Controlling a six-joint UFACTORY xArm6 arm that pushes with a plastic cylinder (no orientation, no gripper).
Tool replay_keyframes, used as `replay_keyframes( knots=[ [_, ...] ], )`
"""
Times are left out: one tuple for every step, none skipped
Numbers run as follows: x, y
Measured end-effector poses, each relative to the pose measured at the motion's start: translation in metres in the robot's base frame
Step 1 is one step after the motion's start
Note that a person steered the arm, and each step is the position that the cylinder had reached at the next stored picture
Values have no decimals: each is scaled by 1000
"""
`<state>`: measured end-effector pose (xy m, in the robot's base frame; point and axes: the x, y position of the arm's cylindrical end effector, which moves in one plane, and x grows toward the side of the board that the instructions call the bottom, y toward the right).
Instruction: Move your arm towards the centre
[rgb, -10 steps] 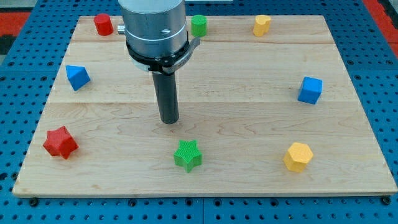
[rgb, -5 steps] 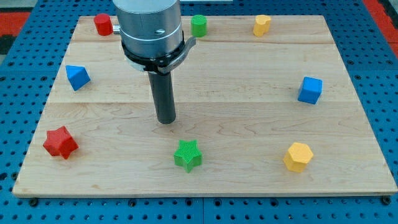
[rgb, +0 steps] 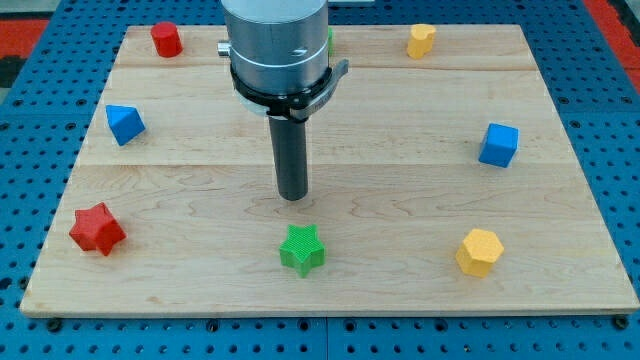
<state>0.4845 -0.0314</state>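
My tip (rgb: 293, 197) rested on the wooden board (rgb: 400, 200) near its middle, directly above the green star (rgb: 302, 249) in the view and apart from it, with a strip of bare wood between the two. The arm ended in a plain dark rod, so there was nothing to spread, press together or pinch; the rod touched no block.

Taking the green star as the landmark (it lay near the board's bottom edge, about midway across): the red star (rgb: 97, 228) sat far to its left, close to the board's left edge and slightly higher in the view. The yellow hexagonal block (rgb: 478, 251) sat to its right at much the same height, well apart from it. The blue cube (rgb: 499, 145) lay up and to the right of the green star, near the board's right edge. The other blue block (rgb: 125, 124) (its exact shape was hard to make out, though it looked angular) lay up and to the left of the green star, near the left edge.

Along the board's top edge, far above the green star, stood the red cylinder (rgb: 166, 39) toward the left and a yellow block (rgb: 421, 40) toward the right. Almost straight above the green star, a sliver of another green block (rgb: 329, 41) showed beside the arm's grey housing (rgb: 277, 45), which hid most of it.
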Motion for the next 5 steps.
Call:
replay_keyframes(
  knots=[
    [-1,2],
    [-4,4],
    [-9,7],
    [-13,8],
    [-13,9]
  ],
)
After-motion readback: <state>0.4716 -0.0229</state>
